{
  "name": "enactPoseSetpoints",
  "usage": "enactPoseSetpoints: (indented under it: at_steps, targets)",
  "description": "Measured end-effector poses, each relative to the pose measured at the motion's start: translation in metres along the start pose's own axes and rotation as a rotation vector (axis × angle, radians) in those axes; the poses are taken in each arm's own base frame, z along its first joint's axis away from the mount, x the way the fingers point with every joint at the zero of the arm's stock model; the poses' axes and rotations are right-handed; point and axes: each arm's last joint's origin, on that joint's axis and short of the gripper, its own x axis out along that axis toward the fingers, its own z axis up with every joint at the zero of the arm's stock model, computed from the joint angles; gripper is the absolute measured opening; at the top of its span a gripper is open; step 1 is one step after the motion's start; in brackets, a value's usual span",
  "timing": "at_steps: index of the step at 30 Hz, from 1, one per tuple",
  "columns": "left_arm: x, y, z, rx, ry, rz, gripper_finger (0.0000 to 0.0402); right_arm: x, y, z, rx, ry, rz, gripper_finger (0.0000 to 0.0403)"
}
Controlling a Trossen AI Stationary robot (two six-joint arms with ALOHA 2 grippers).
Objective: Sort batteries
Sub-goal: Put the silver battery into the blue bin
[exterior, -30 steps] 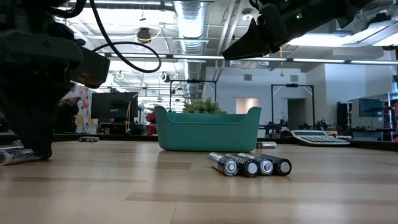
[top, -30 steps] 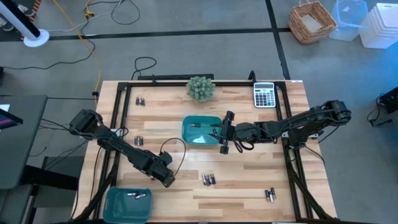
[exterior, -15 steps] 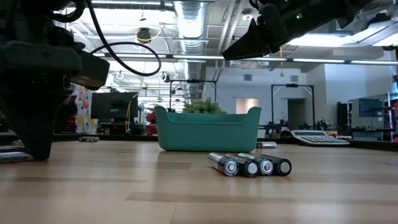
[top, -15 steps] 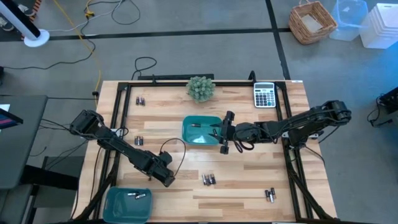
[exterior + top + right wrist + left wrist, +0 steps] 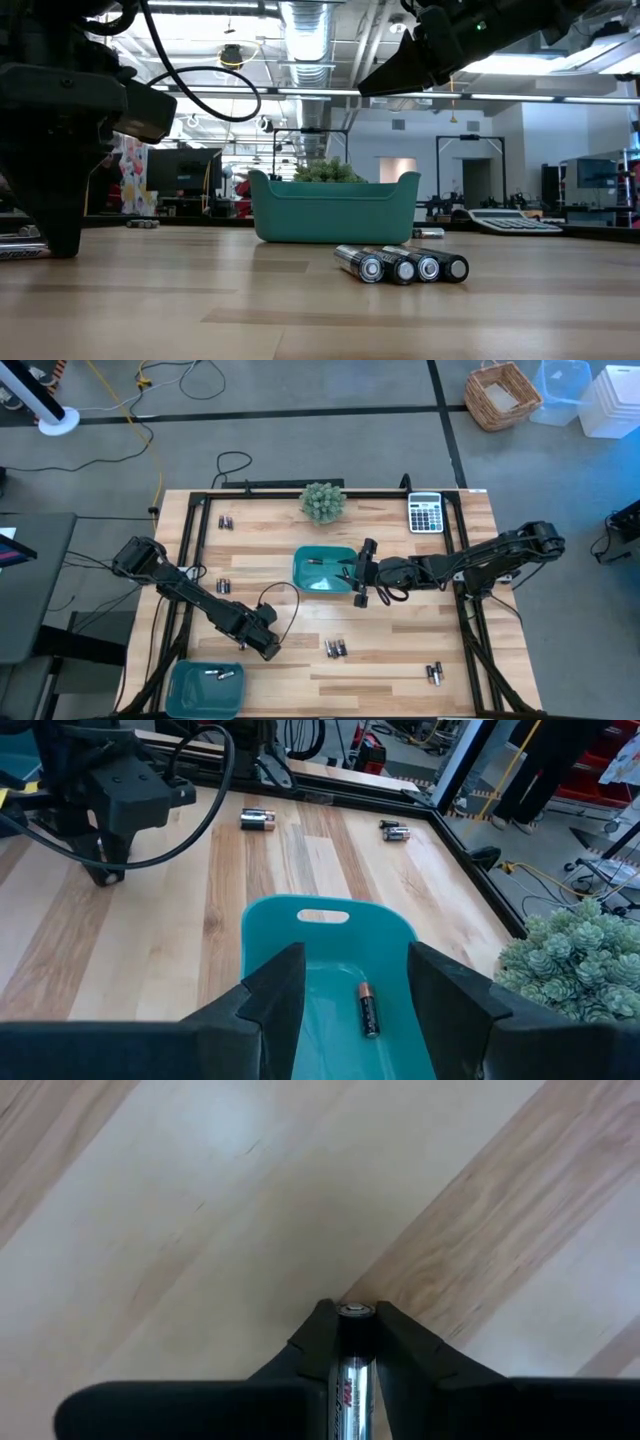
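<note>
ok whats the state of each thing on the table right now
left gripper: shut on a battery, down at the table
right gripper: open, empty, over the middle tray
middle tray: one battery inside
near tray: two batteries inside
four batteries: lying side by side on the table

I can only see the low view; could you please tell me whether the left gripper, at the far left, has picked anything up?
Observer: Yes. Its wrist view shows the left gripper closed on a single battery.
Operator: Thank you. Is the right gripper carrying anything?
Observer: No. The right gripper is open and empty, above the middle tray.
Operator: Is there anything inside that tray?
Observer: One loose cell lies on its floor.
</note>
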Motion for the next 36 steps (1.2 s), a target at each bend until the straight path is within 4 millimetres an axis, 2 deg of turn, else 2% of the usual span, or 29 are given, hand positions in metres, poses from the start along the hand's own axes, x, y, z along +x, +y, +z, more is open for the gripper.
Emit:
enactPoseSetpoints:
  at_steps: [9, 19, 28, 32, 36]
  targets:
    - [-0.011, 0.001, 0.002, 0.031, -0.027, -0.035, 0.0041, 0.0, 0.0, 0.0, 0.0, 0.0, 0.0, 0.0193]
    - [-0.034, 0.002, 0.006, 0.114, -0.09, -0.102, 0.004, 0.0, 0.0, 0.0, 0.0, 0.0, 0.0, 0.0193]
    - [-0.075, 0.007, 0.006, 0.234, -0.073, -0.274, 0.004, 0.0, 0.0, 0.0, 0.0, 0.0, 0.0, 0.0193]
    - [-0.095, 0.01, -0.002, 0.265, -0.006, -0.389, 0.004, 0.0, 0.0, 0.0, 0.001, 0.0, 0.0, 0.0193]
    - [-0.11, 0.01, -0.015, 0.217, 0.081, -0.472, 0.004, 0.0, 0.0, 0.0, 0.004, 0.001, 0.0, 0.0193]
